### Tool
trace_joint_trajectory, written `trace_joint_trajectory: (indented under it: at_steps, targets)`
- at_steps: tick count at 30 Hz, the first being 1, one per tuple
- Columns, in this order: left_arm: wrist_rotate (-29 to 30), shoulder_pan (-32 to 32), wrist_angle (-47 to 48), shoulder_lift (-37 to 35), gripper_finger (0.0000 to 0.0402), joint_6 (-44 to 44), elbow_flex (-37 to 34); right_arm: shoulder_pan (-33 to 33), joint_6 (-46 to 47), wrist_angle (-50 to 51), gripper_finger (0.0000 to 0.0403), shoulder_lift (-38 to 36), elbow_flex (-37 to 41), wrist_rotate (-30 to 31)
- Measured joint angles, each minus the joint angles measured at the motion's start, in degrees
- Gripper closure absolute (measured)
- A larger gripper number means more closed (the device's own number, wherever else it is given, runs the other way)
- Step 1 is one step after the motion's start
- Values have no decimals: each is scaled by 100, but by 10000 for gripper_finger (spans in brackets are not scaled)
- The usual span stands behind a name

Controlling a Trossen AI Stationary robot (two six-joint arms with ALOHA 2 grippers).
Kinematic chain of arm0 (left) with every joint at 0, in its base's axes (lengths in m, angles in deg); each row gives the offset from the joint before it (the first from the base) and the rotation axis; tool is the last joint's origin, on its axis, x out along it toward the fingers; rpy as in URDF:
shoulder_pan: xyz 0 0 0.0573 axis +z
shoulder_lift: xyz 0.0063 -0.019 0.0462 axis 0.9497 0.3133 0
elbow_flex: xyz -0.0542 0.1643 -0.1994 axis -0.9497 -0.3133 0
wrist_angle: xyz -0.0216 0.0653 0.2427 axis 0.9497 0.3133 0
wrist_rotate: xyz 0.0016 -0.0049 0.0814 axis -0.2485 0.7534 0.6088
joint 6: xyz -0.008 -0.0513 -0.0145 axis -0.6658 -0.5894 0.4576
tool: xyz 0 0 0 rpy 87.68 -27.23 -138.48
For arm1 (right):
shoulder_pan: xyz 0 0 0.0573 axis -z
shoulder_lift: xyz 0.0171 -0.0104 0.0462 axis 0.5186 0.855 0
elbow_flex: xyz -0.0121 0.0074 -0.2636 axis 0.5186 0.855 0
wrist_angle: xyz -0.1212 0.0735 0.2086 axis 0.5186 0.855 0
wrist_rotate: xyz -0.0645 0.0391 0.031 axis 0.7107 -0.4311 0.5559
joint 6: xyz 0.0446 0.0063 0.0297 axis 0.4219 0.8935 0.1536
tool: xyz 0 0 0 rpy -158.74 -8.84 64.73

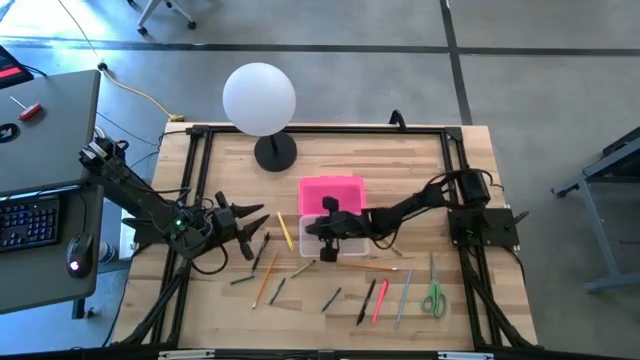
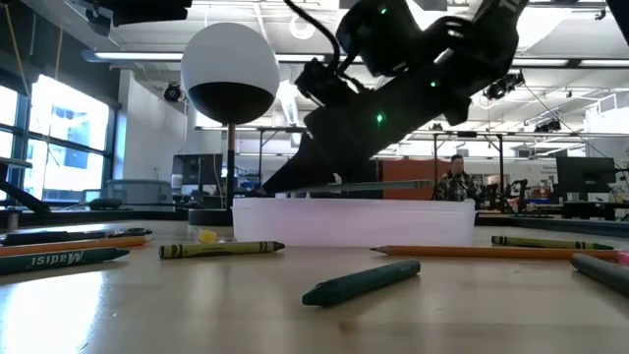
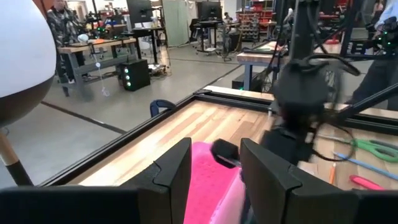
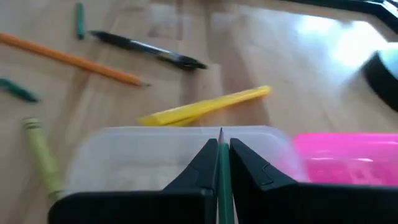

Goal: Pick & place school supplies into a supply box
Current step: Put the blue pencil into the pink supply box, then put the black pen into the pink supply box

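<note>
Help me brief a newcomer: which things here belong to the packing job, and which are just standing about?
Job: clear box; pink lid; green pencil in the right hand; scissors; loose pencils and pens.
Not job: globe lamp; left hand, waiting open.

Dark arm above the clear box (image 2: pixel 354 221)
Crayons (image 2: pixel 221 250) and pencils (image 2: pixel 472 253) lie around it; a globe lamp (image 2: pixel 230 74) stands behind

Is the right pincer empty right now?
No, the right pincer is clamped on a thin green pencil above the clear supply box.
</note>
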Motion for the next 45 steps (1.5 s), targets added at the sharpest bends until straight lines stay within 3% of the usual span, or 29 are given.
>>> trace_joint_trajectory:
  at_steps: [5, 7, 17, 22, 26, 32, 40, 45]
  targets:
    - [-2, 0, 0, 0, 231, 0, -2, 285, -34, 250, 393, 75, 4, -1055]
    - [-4, 0, -2, 0, 231, -1, 0, 363, 57, 289, 389, 129, 6, -1221]
    - [-2, 0, -29, 0, 231, -19, -2, 468, -49, -30, 339, 203, 7, -1079]
    - [-15, 0, 194, 0, 231, -479, 0, 421, -51, -120, 314, 203, 2, -1076]
    - [-499, 0, 983, 2, 231, -1426, 0, 417, -3, -223, 302, 203, 0, -1077]
    - [-1559, 0, 2503, 153, 231, -3832, -2, 420, -6, -266, 299, 203, 0, -1077]
    - [-1866, 2, 3547, 747, 231, -5701, -2, 420, -3, -286, 299, 203, 0, -1077]
    - [-3159, 2, 3679, 1374, 231, -6292, -2, 420, -3, -286, 299, 201, 0, -1079]
